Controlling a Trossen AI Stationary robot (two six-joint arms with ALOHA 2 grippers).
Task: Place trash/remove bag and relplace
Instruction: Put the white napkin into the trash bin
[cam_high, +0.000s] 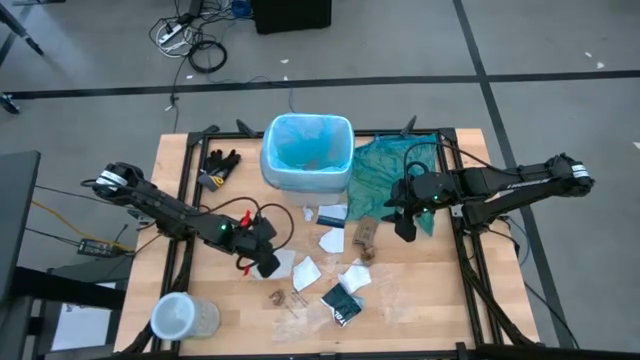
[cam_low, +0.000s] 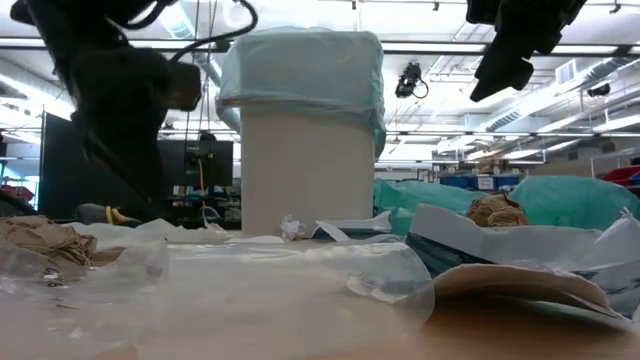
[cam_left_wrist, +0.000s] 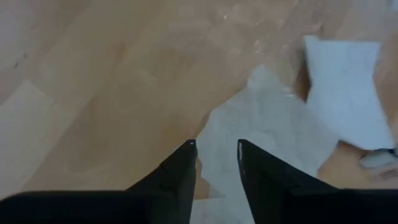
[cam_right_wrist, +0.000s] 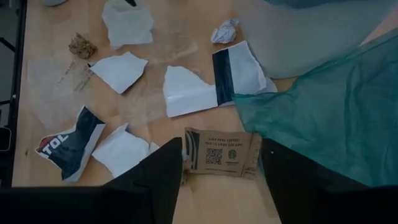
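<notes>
The white bin (cam_high: 306, 172) stands at the table's far middle, lined with the light-blue bag (cam_high: 306, 140), whose rim folds over the bin's top. Trash lies on the table in front of it: white paper pieces (cam_high: 306, 272), a brown cardboard sleeve (cam_right_wrist: 221, 152), a dark wrapper (cam_right_wrist: 65, 146), brown bits (cam_high: 277, 297) and clear plastic (cam_high: 390, 300). My left gripper (cam_left_wrist: 217, 152) is open by a narrow gap, low over the edge of a white paper piece (cam_left_wrist: 261, 124). My right gripper (cam_right_wrist: 221, 155) is half open, up above the brown sleeve. My left gripper points down at the near edge of the white paper piece (cam_left_wrist: 214, 134), one fingertip on either side of it. I cannot tell whether the fingertips touch the paper. The paper lies flat on the table.
A darker teal-green plastic bag (cam_high: 395, 165) lies right of the bin, under my right arm. Black gloves (cam_high: 220, 165) lie left of the bin. A clear lidded cup (cam_high: 180, 318) stands at the near left corner. A crumpled paper ball (cam_right_wrist: 224, 30) lies by the bin.
</notes>
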